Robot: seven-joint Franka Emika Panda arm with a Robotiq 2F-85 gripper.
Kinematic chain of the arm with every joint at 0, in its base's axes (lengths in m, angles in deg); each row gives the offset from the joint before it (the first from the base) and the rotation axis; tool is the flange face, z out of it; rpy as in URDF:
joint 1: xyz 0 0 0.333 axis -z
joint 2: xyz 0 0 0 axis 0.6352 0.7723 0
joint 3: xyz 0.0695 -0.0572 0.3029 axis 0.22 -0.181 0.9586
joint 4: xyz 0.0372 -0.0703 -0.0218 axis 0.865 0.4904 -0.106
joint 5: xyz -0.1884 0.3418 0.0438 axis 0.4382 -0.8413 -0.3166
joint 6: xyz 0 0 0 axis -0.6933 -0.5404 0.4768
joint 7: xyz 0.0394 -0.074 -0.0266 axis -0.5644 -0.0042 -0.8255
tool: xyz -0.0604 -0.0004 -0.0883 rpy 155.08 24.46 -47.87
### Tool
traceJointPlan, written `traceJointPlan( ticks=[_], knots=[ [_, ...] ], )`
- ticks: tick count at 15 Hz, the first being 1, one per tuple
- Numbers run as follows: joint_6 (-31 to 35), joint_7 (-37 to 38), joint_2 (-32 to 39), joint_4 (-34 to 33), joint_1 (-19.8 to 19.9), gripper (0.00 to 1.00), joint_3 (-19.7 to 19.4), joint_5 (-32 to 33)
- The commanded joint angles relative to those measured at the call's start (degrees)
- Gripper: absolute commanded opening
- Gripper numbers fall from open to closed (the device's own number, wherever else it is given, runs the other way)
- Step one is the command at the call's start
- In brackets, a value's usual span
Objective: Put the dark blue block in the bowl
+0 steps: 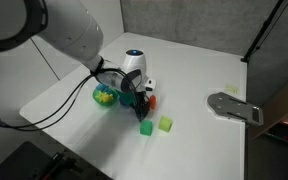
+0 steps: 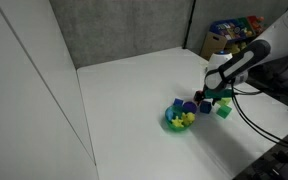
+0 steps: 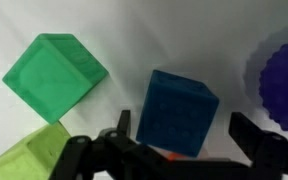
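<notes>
In the wrist view the dark blue block [image 3: 179, 110] sits on the white table between my two fingers. My gripper [image 3: 182, 130] is open and straddles it, with a gap on each side. A bit of an orange thing [image 3: 164, 155] shows just below the block. In both exterior views my gripper [image 1: 141, 96] [image 2: 210, 99] is low over the table beside the green-teal bowl [image 1: 105, 97] [image 2: 178, 120]. The bowl holds yellow and green pieces. The gripper mostly hides the block in the first exterior view.
A green cube [image 3: 54, 75] [image 1: 146, 127] and a light green cube [image 3: 29, 155] [image 1: 165, 123] lie close by. A purplish-blue round thing [image 3: 284, 70] stands at the wrist view's right edge. A grey flat object [image 1: 234, 106] lies farther off on the table.
</notes>
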Motion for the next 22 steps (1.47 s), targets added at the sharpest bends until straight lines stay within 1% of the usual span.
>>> traceJointPlan(
  ticks=[1, 2, 3, 5, 7, 11, 14, 18, 22],
  knots=[
    [-1.72, 0.85, 1.13, -2.12, -1.28, 0.77, -0.81, -1.09],
    [-1.71, 0.89, 0.48, -1.64, -1.86, 0.73, -1.06, -0.72],
    [-1.97, 1.01, -0.09, -1.29, -2.30, 0.67, -1.27, -0.54],
    [-3.46, 1.10, -1.89, -0.34, -3.45, 0.47, -1.74, -0.05],
    [-4.77, 1.86, -4.42, 0.80, -5.14, 0.33, -2.71, 0.58],
    [-8.11, 5.39, -10.99, 2.09, -9.97, 0.31, -5.45, 3.22],
    [-10.23, 8.78, -15.60, 1.97, -13.35, 0.31, -6.20, 7.13],
    [-11.99, 12.11, -19.07, 2.28, -15.98, 0.31, -4.03, 11.98],
    [-11.73, 13.33, -19.15, 3.39, -17.35, 0.31, -1.19, 14.69]
  ],
)
